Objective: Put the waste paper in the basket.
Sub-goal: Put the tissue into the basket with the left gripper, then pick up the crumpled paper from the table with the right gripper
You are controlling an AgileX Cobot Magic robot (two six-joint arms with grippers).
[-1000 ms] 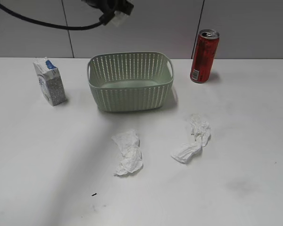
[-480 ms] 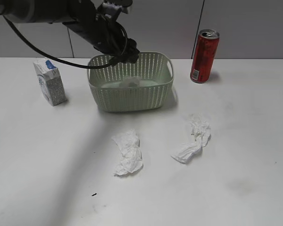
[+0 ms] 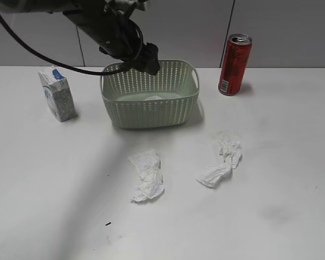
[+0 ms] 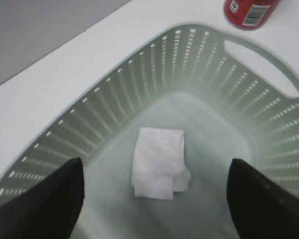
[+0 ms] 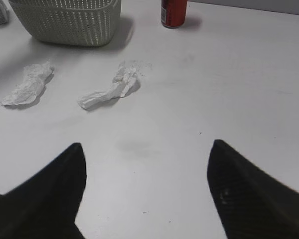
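The sage-green basket [image 3: 127,111] stands at the back middle of the table. One white paper wad [image 4: 158,162] lies on its floor, also faintly seen in the exterior view [image 3: 153,98]. My left gripper [image 4: 154,186] is open and empty above the basket, over that wad; in the exterior view it [image 3: 150,64] hangs over the basket's back rim. Two more wads lie on the table in front: one in the middle [image 3: 147,175] [image 5: 27,85], one to the right [image 3: 223,158] [image 5: 112,87]. My right gripper [image 5: 147,174] is open and empty above the near table, out of the exterior view.
A red can [image 3: 235,64] stands right of the basket, also in the left wrist view [image 4: 250,11] and the right wrist view [image 5: 174,13]. An upright white-and-grey packet [image 3: 57,93] stands left of the basket. The left arm and its black cable [image 3: 54,64] reach in from the upper left.
The left arm came in from the top and reached over the basket. A paper wad now lies in the basket, lower than half a second ago. The two table wads have not moved.
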